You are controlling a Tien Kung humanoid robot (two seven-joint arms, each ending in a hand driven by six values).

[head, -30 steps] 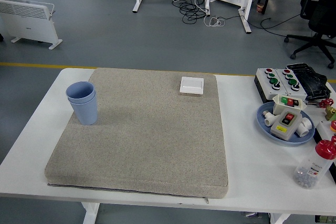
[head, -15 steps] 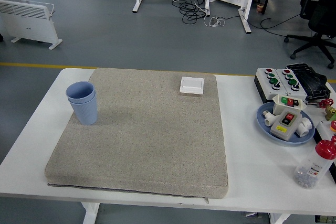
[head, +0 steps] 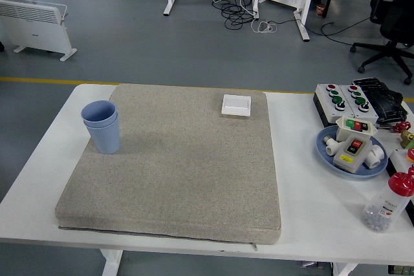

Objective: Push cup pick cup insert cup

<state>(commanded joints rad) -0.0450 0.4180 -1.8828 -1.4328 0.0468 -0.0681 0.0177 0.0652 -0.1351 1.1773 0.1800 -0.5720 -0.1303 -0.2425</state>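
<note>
Two light blue cups (head: pixel 102 127) stand nested, one inside the other, upright at the left edge of the grey-beige mat (head: pixel 174 179). The mat covers most of the white table (head: pixel 310 198). Neither robot hand nor arm shows anywhere in the head view.
A small white square box (head: pixel 236 105) lies at the mat's far right corner. On the table's right are a button box (head: pixel 346 101), a blue plate (head: pixel 327 153) with switch parts, and a red-capped clear bottle (head: pixel 388 203) near the front edge.
</note>
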